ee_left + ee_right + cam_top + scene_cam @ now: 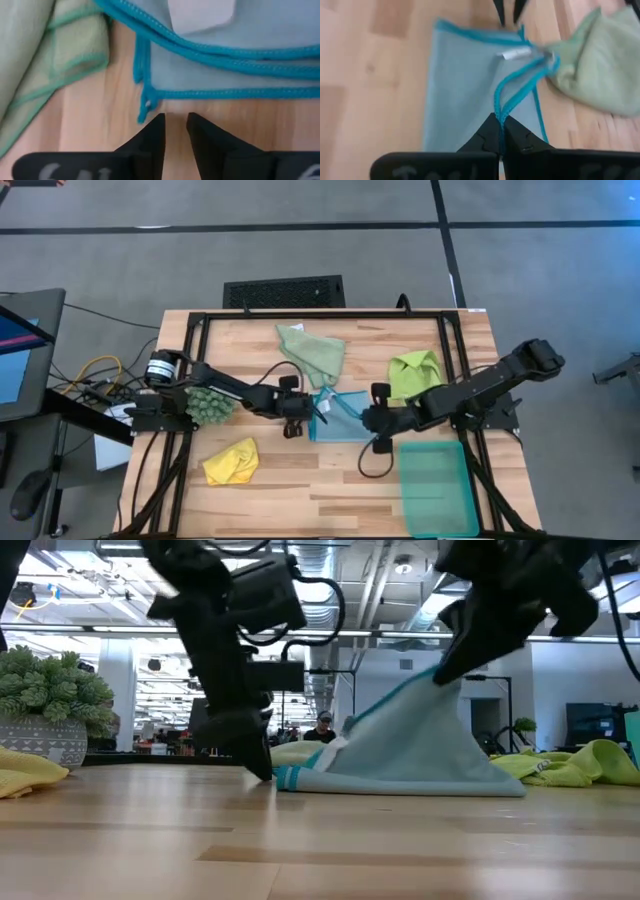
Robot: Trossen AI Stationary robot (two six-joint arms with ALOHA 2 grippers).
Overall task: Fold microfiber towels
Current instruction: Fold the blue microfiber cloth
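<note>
A light blue towel (pixel 335 420) with a teal hem lies mid-table, one side raised like a tent (pixel 420 730). My right gripper (pixel 501 120) is shut on that raised side. My left gripper (pixel 175 120) stands low at the towel's left corner (pixel 145 102), its fingers a narrow gap apart with only wood between them. A pale sage green towel (pixel 312 352) lies crumpled beyond the blue one. A lime green towel (pixel 415 370) lies at the far right and a yellow one (pixel 232 462) at the near left. My right gripper pinches the blue towel's teal hem (pixel 504 102) between its two fingers, where two hem lines run together. The fingers slant down from the table's right side. That side is lifted and drawn up, while the towel's left part (pixel 300 778) stays on the table.
A teal plastic tray (pixel 435 485) sits at the near right, close under my right arm. A dark-green spiky clump (pixel 210 405) stands in a pot beside my left arm. A black frame (pixel 200 330) runs round the tabletop. Bare wood shows along the near edge.
</note>
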